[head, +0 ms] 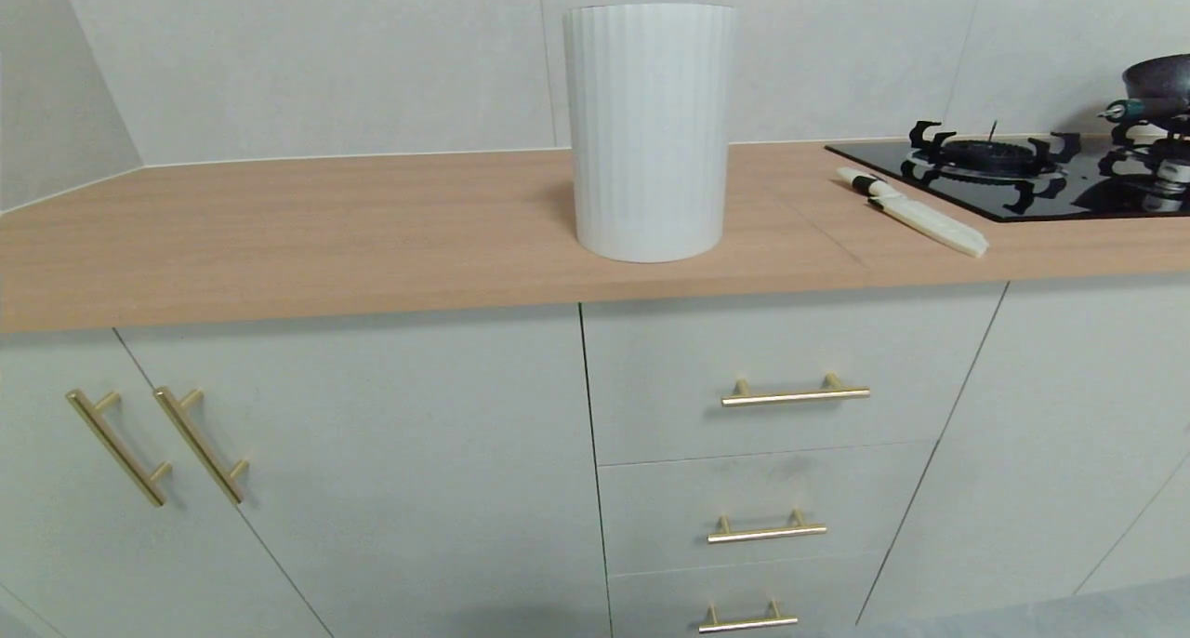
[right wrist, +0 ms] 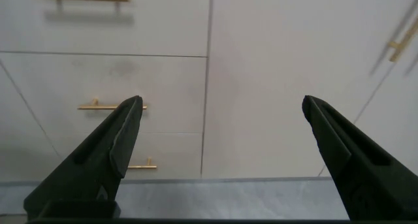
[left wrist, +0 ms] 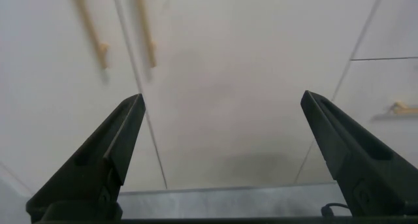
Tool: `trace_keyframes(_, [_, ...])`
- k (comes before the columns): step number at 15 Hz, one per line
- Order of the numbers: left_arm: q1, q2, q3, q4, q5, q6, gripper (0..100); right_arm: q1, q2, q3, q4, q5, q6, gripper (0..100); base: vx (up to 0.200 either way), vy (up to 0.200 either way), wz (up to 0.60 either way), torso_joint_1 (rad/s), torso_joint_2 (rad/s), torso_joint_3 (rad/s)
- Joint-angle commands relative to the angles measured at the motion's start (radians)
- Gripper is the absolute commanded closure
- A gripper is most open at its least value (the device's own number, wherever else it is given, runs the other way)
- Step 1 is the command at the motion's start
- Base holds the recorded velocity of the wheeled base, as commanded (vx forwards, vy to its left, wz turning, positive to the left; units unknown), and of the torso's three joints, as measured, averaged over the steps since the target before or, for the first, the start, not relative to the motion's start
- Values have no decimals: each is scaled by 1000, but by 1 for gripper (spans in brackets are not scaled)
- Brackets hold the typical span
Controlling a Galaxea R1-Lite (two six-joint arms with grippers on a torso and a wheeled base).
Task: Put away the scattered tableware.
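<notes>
A tall white ribbed cylinder holder (head: 649, 131) stands upright on the wooden counter (head: 325, 229). To its right a cream-bladed knife with a dark band on its handle (head: 913, 212) lies flat beside the stove. My left gripper (left wrist: 222, 103) hangs low in front of the cabinet doors, open with nothing between its dark fingers (left wrist: 98, 165). My right gripper (right wrist: 222, 105) is also open and empty, facing the drawer fronts near the floor.
A black gas hob (head: 1041, 173) with pot supports fills the counter's right end, with a dark pan (head: 1157, 80) at the back. Below are white cabinet doors (head: 353, 471) and three drawers with gold bar handles (head: 795, 394). A tiled wall stands behind.
</notes>
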Motion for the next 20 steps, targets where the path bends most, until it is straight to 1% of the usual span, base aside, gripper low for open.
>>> trace_keyframes(1, [1, 0, 0, 0, 0, -1, 0, 1, 2, 0, 0, 0, -1, 0, 0, 0, 0, 0, 0, 0])
trace_keyframes(7, [1, 0, 0, 0, 0, -1, 0, 1, 2, 0, 0, 0, -1, 0, 200, 0, 0, 1, 2, 5])
trace_keyframes(17, [1, 0, 0, 0, 0, 0, 0, 1, 2, 0, 0, 0, -1, 0, 0, 0, 0, 0, 0, 0])
trace_keyframes(20, [1, 0, 0, 0, 0, 0, 0, 1, 2, 0, 0, 0, -1, 0, 0, 0, 0, 51, -242, -190])
